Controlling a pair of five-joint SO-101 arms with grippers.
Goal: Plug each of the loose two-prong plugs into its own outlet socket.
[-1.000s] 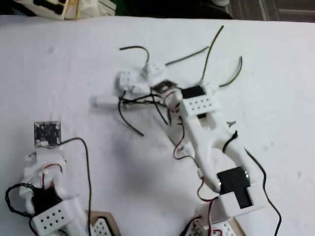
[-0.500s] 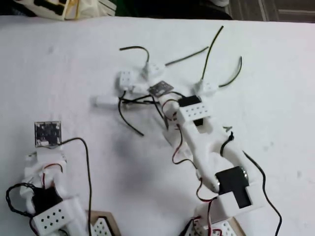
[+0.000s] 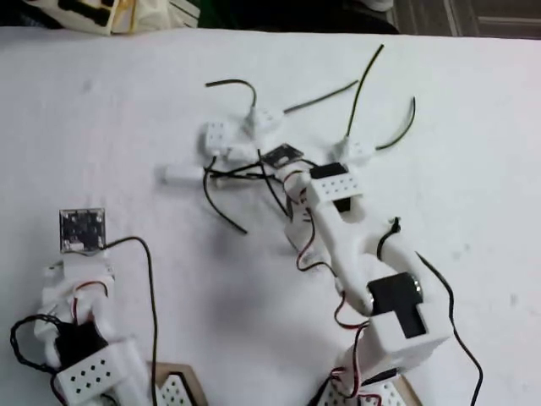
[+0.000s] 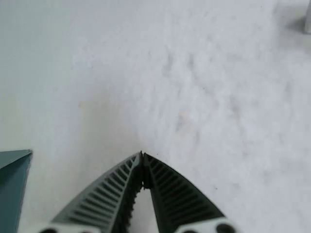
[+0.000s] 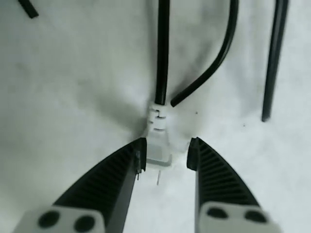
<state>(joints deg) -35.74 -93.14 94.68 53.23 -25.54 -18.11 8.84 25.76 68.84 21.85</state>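
**Most of the job left: one loose plug framed, none seen seated**

The white desk [image 3: 127,101] carries a tangle of parts at its middle, and the work looks to be at an early stage. The right arm stretches from the near edge out to that tangle, while the left arm sits folded at the near left corner, well apart from it.

The left hand [image 4: 142,158] is clenched on nothing, with its ribbed fingers meeting at the tips over bare desk. It has no part in the step in hand.

The tangle is several small white pieces among loose black cables [image 3: 224,199]. One piece with dark holes [image 3: 217,134] looks like a socket block. Two others, each trailing cable, lie just beside it and off to the far right [image 3: 355,150]. From above I cannot tell whether any plug is pushed home, and none plainly is.

The right hand [image 5: 167,141] is released, its fingers spread either side of a white plug [image 5: 156,154]. The plug lies flat on the desk, its black cable running away from the wrist. It is not gripped and is in no socket.

By my reading, this plug has yet to be grasped, carried and seated, and the other loose ones remain after it.
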